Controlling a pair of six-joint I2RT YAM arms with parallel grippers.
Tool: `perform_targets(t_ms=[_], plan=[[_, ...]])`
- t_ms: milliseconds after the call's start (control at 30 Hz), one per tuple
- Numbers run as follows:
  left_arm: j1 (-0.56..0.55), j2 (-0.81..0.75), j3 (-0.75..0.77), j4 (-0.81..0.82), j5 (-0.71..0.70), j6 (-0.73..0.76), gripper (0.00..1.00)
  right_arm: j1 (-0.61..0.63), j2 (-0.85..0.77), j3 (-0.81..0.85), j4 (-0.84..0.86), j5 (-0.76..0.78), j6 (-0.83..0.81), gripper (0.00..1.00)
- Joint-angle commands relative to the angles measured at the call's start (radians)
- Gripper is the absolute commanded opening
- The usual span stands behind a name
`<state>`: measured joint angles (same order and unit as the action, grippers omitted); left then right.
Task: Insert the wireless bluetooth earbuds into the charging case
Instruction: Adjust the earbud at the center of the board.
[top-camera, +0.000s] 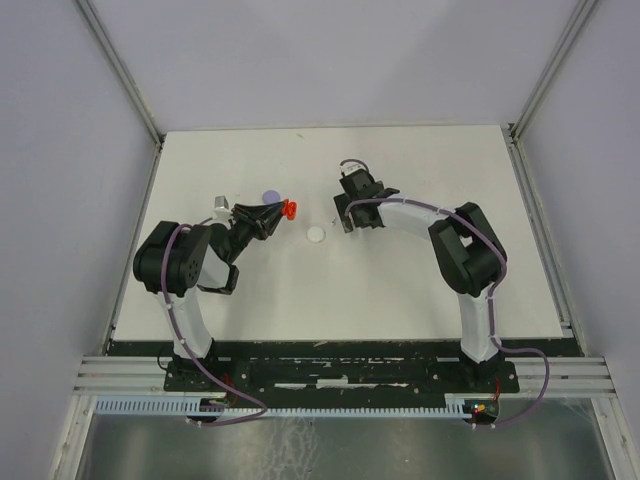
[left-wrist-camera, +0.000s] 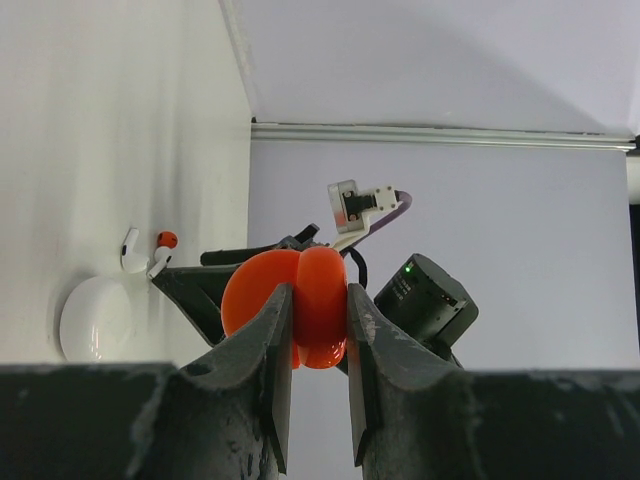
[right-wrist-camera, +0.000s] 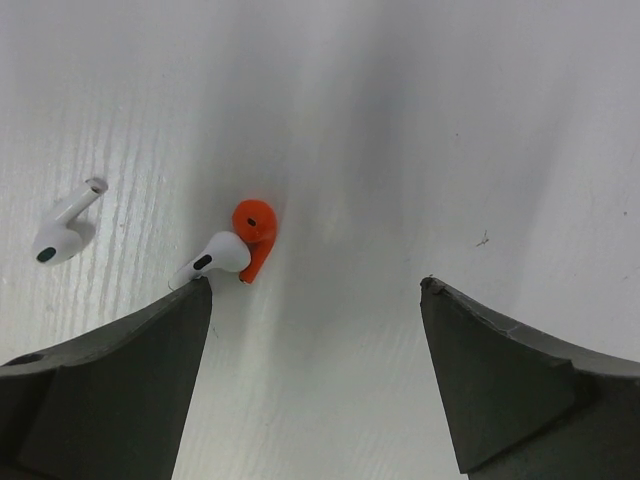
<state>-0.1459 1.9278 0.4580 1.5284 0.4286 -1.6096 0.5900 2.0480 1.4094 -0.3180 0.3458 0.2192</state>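
Note:
My left gripper (left-wrist-camera: 320, 312) is shut on a red-orange charging case (left-wrist-camera: 300, 300) that stands open like a clamshell, held above the table (top-camera: 400, 290); it also shows in the top view (top-camera: 288, 209). My right gripper (right-wrist-camera: 315, 287) is open, low over the table. Between and just beyond its fingers lie a white earbud (right-wrist-camera: 215, 255) touching an orange earbud (right-wrist-camera: 253, 232). Another white earbud (right-wrist-camera: 62, 232) lies apart to the left. The left wrist view shows these earbuds (left-wrist-camera: 150, 255) past a white round disc (left-wrist-camera: 95, 318).
A white round disc (top-camera: 316, 234) lies on the table between the two grippers. A lavender disc (top-camera: 268, 197) lies just behind the left gripper. White walls with metal rails enclose the table at the back and sides.

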Motion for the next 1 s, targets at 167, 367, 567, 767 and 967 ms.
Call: perform_targets(t_ms=[167,367,567,767,967], plan=[[0.003,0.017,0.018,0.188,0.022,-0.032,0.03,-0.002,0.057,0.108,-0.013,0.03,-0.025,0.94],[0.005,0.018,0.018,0.189,0.022,-0.033,0.03,-0.001,0.091,0.162,-0.027,0.008,-0.036,0.94],[0.003,0.017,0.018,0.189,0.021,-0.033,0.03,-0.002,0.049,0.117,0.018,-0.025,-0.028,0.93],[0.004,0.016,0.014,0.192,0.02,-0.035,0.03,-0.002,-0.051,0.043,0.063,-0.002,-0.006,0.94],[0.004,0.005,0.012,0.193,0.024,-0.036,0.03,-0.011,-0.046,0.095,0.032,0.013,-0.004,0.94]])
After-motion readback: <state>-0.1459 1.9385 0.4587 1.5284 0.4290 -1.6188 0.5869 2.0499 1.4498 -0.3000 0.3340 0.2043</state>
